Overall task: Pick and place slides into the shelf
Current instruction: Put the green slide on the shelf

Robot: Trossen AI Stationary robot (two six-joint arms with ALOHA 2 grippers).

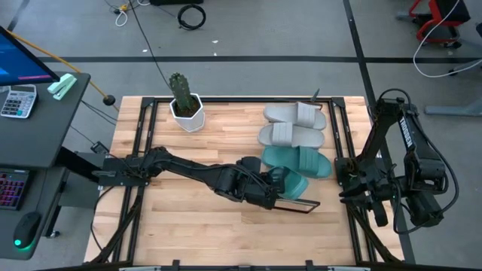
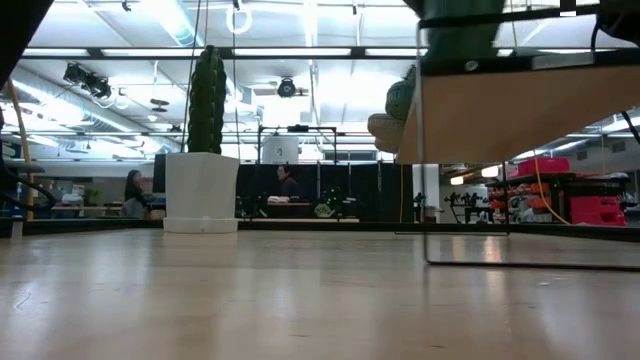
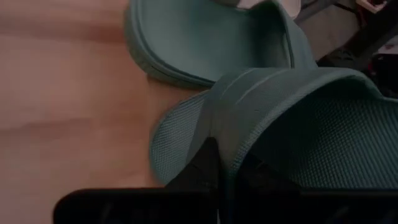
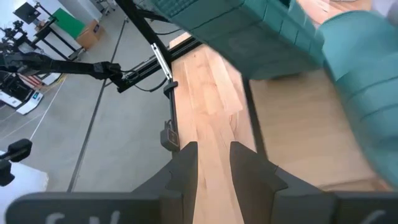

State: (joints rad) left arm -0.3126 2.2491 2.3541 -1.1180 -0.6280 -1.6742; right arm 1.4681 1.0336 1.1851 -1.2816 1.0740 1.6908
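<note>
- Pinching the strap of a teal slide point(image 1: 290, 183), our left gripper point(image 1: 269, 190) sits clamped beside the other teal one point(image 1: 297, 160).
- Our right gripper point(image 4: 213, 163) waits off the table's edge, fingers partly apart, holding nothing.

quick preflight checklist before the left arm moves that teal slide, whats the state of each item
1. Grip: left gripper is shut on the strap of the teal slide: ok.
2. Slide off the surface: cannot tell; the wrist view shows its edge close above the wood.
3. Neighbours: second teal slide and two grey slides lie in a row on the shelf, close beside the held one: watch for contact.
4. Right gripper parked at the table's right edge, fingers apart, holding nothing: ok.
5. Cactus pot stands far from the arm's path: ok.
</note>
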